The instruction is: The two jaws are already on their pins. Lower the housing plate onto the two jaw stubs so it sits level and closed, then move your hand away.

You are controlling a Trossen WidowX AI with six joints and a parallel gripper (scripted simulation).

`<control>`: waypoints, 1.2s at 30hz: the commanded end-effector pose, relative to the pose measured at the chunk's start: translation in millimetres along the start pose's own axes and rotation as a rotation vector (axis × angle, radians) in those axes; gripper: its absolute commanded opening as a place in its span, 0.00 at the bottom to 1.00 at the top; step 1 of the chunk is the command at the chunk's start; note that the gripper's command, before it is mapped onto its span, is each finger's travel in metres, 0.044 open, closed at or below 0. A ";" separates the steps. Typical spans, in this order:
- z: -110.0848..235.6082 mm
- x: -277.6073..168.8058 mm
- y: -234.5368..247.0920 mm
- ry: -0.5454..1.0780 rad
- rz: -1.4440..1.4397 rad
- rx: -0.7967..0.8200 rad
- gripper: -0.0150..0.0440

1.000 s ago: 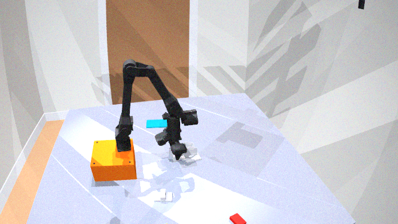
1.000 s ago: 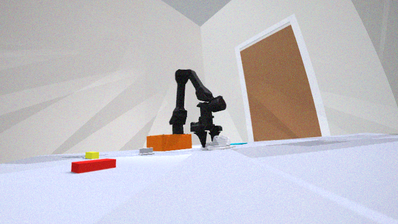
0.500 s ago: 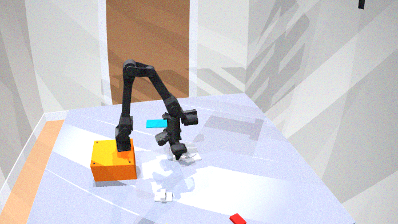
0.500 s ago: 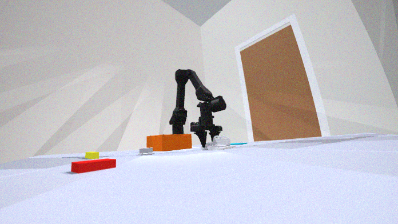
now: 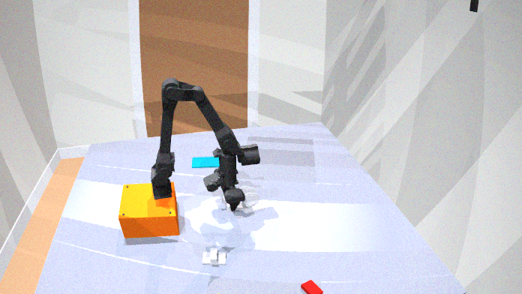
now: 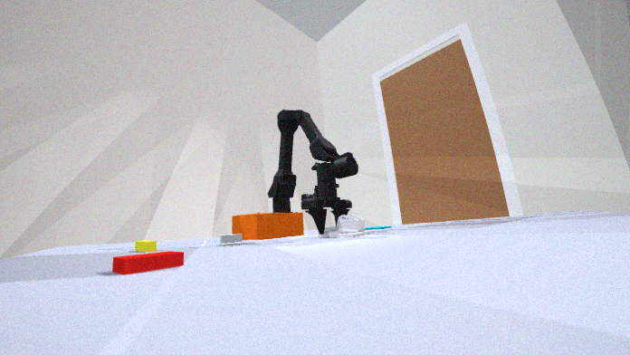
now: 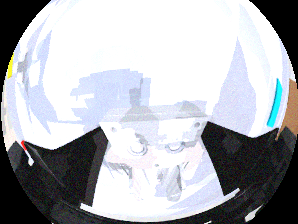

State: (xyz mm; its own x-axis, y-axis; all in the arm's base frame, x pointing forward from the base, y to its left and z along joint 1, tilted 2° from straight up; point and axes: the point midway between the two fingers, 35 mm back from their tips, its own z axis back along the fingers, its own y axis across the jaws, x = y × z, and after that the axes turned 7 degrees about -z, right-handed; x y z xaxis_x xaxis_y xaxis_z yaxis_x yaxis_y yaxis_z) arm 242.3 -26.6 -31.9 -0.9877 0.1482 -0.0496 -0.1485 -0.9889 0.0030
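Housing plate: pale, on the table [image 5: 356, 270] [image 6: 407, 294], just beside the orange box [image 5: 146, 226] [image 6: 276, 226]; wrist view puts the plate [image 7: 160, 120] between the two fingers.
Hand [image 5: 233, 207] [image 6: 329, 229] [image 7: 154, 134]: low over the plate, fingers wide apart, not clamped on anything.
Jaws [image 7: 172, 189]: narrow pale parts stick out from the plate's lower edge in wrist view; too washed out to check how they sit.
Round fittings [image 7: 138, 147]: two visible near that edge; cannot tell if pins or stubs are fully home.
Done: plate looks placed at the assembly and let go, judging by the spread fingers.
Level and closed: probable, unconfirmed; glare hides any gap.
Left: lift the hand straight up and move it away; not yet clear of the parts.
Risk: a finger could brush the plate and tip it off the stubs.
Other items: red block [image 5: 312, 287] [image 6: 149, 263] and blue strip [image 5: 205, 162] [image 6: 377, 227] [image 7: 274, 102], both apart from the work.
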 end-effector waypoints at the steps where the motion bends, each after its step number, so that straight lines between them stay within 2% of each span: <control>1: 0.3 0.6 0.0 -0.002 0.000 0.000 1.00; 12: 2.6 0.3 0.0 -0.002 0.000 0.000 1.00; 20: 73.4 1.4 0.5 0.001 0.002 0.005 1.00; 25: 68.8 0.0 -0.2 0.009 0.002 0.000 1.00; 31: 123.0 35.2 0.1 -0.001 0.002 0.005 1.00; 36: 124.8 36.7 0.2 -0.002 0.002 0.005 1.00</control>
State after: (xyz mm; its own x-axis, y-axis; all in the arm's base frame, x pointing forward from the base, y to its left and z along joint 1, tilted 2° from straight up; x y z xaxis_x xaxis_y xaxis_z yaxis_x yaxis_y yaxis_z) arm 203.7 -20.0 86.9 -0.9884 0.1424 -0.0526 -0.1427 -0.9898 0.0024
